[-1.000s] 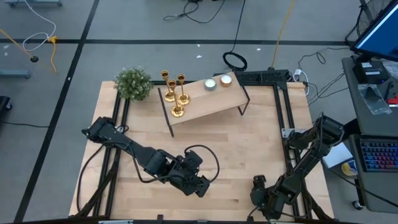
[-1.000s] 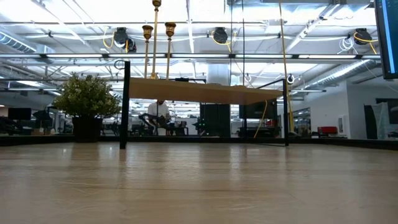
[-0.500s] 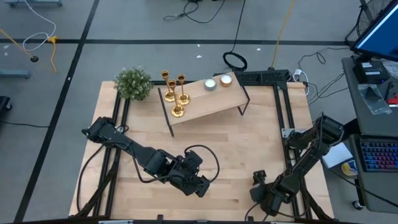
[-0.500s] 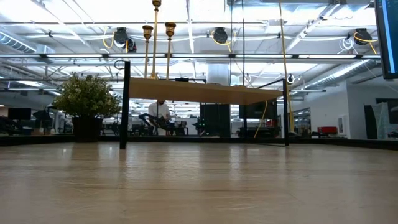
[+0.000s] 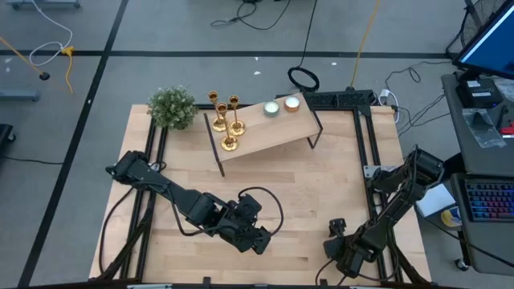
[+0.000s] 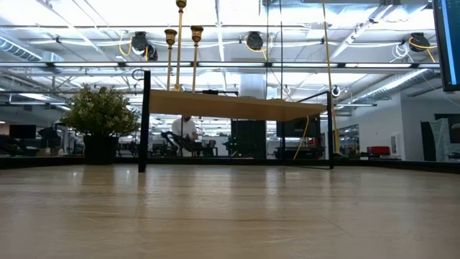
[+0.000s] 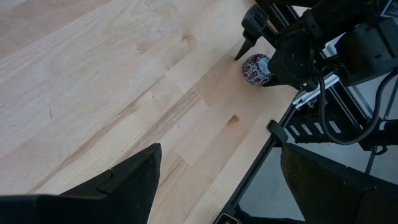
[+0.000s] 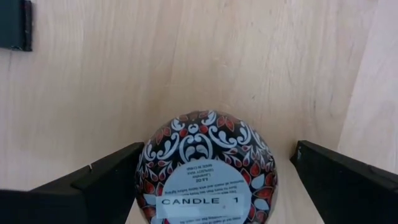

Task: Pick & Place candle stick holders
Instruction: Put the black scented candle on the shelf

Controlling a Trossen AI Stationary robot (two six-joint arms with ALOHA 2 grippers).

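Three gold candle stick holders (image 5: pixel 226 120) stand upright on their round bases at the left end of a raised wooden shelf (image 5: pixel 273 132); in the low view their stems (image 6: pixel 180 50) rise above it. My right gripper (image 8: pixel 217 168) is open near the table's front right corner. It points down over a round black, red and white patterned candle tin (image 8: pixel 205 165) that lies on the table (image 7: pixel 256 68), one finger on each side. My left gripper (image 7: pixel 217 199) hangs open and empty above the table's near middle (image 5: pixel 257 239). My right gripper comes at the candle tin from above with its fingers on either side of it. One finger (image 8: pixel 106 183) stands right against the tin's side and the other (image 8: pixel 342 180) stands clear. Whether the near finger touches the tin I cannot tell.
Two tealights (image 5: pixel 281 105) sit on the shelf's right end. A potted green plant (image 5: pixel 172 107) stands at the far left corner. Black frame rails (image 7: pixel 298 124) run along the table's right edge beside the tin. Bare wood lies between the shelf and the arms.
My right gripper has tipped a little more steeply downward over the candle tin near the front right corner and has stayed open.
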